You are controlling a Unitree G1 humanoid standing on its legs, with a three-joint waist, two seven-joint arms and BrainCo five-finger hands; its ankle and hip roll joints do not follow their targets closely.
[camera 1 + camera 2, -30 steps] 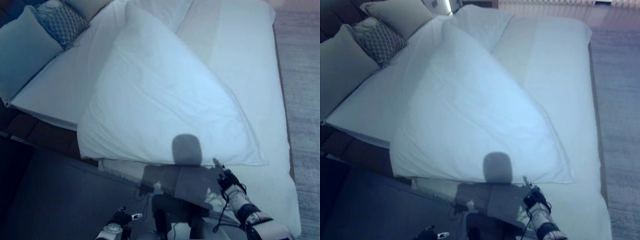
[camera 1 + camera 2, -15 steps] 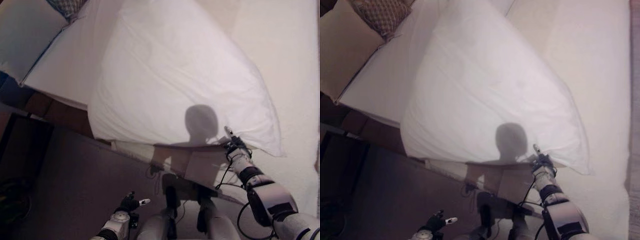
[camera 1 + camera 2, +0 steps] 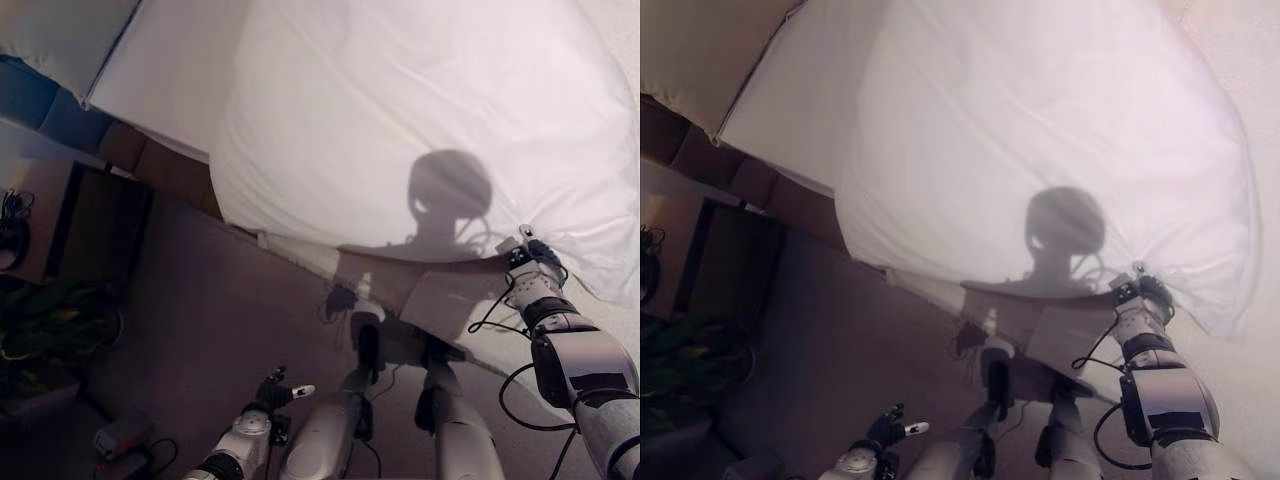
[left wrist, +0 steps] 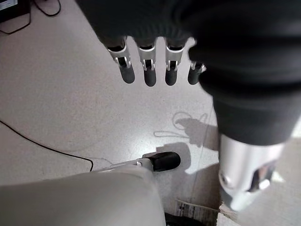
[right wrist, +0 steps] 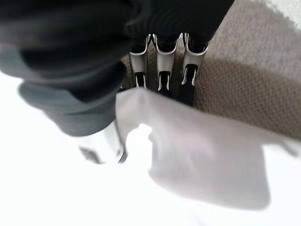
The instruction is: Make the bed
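A white duvet [image 3: 400, 120] lies folded back at a slant over the bed, its lower edge hanging near the bed's side. My right hand [image 3: 535, 262] is at that edge, where creases fan out from it. In the right wrist view a fold of the duvet [image 5: 197, 155] runs between the thumb and the curled fingers [image 5: 160, 70], so the hand is closing on the cloth. The bare mattress [image 3: 1240, 60] lies to the right of the duvet. My left hand [image 3: 275, 388] hangs low over the floor, fingers [image 4: 150, 70] relaxed and holding nothing.
A pale pillow [image 3: 700, 50] rests at the bed's head, upper left. A dark bedside cabinet [image 3: 100, 240] and a green plant [image 3: 50, 330] stand to the left of the bed. Grey floor [image 3: 220, 320] lies between them and me.
The camera has tipped down and closer to the bed's side. My right hand has reached down to the duvet's lower edge and is closing on it; creases now pull toward it.
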